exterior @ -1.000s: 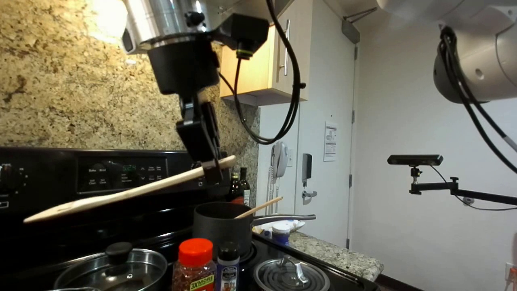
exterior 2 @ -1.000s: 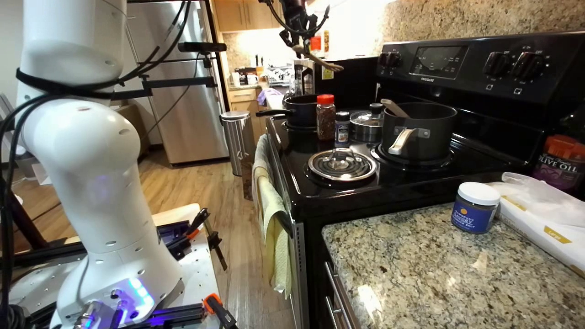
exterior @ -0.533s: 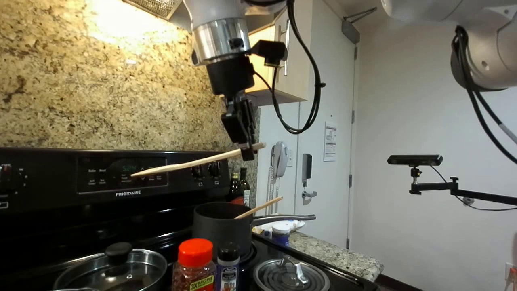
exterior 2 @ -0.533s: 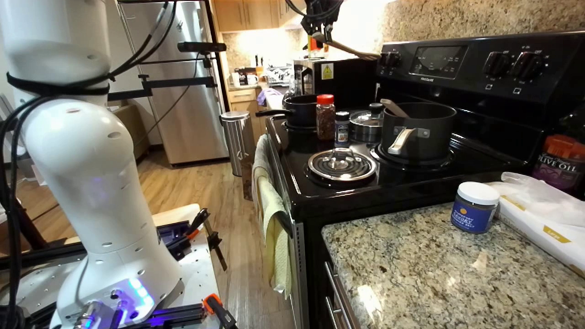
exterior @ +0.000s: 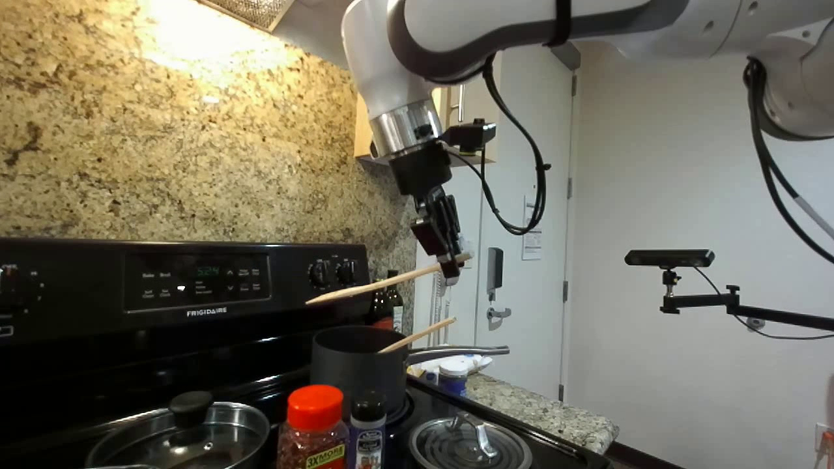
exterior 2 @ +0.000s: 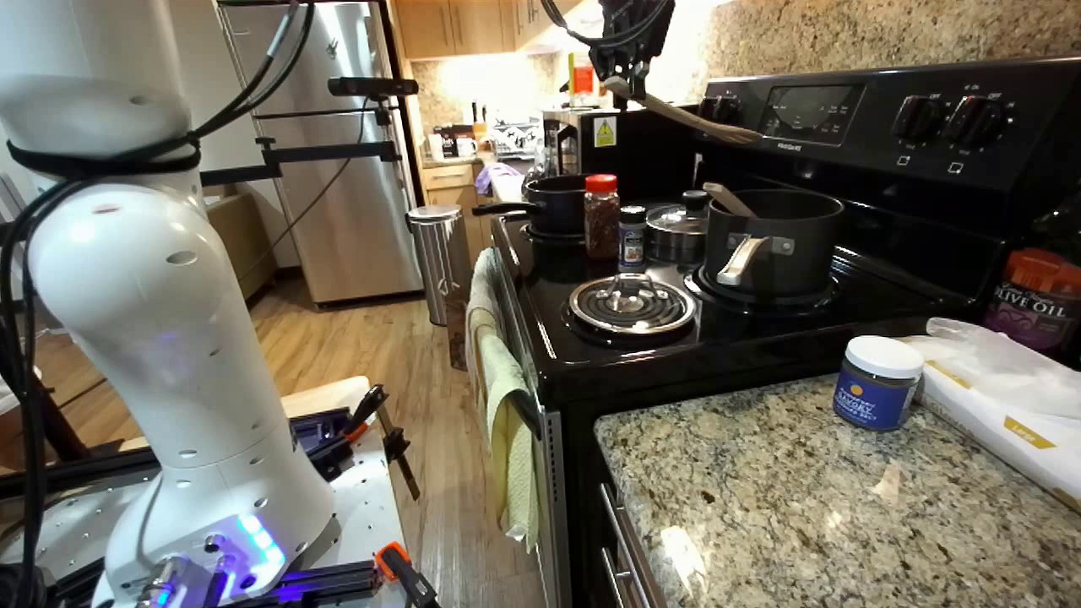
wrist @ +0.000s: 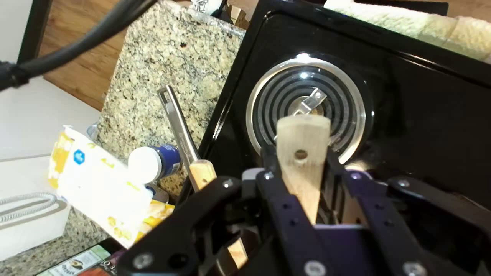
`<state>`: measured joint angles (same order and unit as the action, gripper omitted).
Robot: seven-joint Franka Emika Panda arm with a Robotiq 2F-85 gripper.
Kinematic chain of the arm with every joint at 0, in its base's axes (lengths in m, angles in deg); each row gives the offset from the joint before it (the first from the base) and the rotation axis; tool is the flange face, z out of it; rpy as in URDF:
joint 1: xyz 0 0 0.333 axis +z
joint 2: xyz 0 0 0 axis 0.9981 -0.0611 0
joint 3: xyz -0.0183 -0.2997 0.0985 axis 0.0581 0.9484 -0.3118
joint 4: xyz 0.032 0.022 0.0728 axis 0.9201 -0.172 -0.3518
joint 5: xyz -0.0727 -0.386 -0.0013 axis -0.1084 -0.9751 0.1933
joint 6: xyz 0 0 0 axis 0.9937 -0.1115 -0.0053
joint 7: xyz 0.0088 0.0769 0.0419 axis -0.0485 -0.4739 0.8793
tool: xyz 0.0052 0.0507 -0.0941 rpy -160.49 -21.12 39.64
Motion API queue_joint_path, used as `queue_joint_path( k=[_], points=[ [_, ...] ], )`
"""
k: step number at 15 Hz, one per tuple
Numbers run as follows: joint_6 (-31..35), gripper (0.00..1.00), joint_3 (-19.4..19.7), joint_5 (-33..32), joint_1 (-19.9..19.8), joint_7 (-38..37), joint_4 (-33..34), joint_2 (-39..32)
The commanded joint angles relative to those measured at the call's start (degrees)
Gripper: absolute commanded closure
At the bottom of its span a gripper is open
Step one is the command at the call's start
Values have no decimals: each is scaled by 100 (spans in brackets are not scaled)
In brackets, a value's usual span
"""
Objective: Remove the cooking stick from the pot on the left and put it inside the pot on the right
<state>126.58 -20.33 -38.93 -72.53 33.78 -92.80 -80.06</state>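
Observation:
The cooking stick (exterior: 371,286) is thin and light tan; it also shows in an exterior view (exterior 2: 701,124). My gripper (exterior: 451,264) is shut on it near its handle end, holding it tilted in the air, far end lower. In the wrist view the handle end (wrist: 303,153) with a hole sits between the fingers (wrist: 301,163); its lower part is hidden. The dark grey saucepan (exterior: 358,368) stands below the stick, apart from it; it shows in an exterior view (exterior 2: 777,253). Another wooden stick (exterior: 420,335) leans in it. A black pot (exterior 2: 562,207) stands farther along the stove.
A lidded pan (exterior: 228,433), a red-capped jar (exterior: 315,413) and a dark-capped jar (exterior: 369,436) stand near the saucepan. A lid with a metal handle (exterior 2: 632,300) lies on a burner. The saucepan's handle (exterior: 459,352) points toward the counter (exterior 2: 760,473).
In an exterior view the gripper and held stick have moved right, then lower over the last half second. They are now above the stove. The pots and jars have not moved.

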Motion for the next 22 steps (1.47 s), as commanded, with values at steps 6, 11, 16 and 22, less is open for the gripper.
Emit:
queue_joint_path(
  k=[6, 11, 16, 22],
  points=[
    [475, 71, -357, 39, -476, -13, -484, 47],
    [412, 87, -344, 20, -502, -48, -379, -27],
    [173, 87, -227, 106, -694, -140, 0, -334],
    [-427, 87, -168, 201, -896, 105, 724, -1016]
  ],
)
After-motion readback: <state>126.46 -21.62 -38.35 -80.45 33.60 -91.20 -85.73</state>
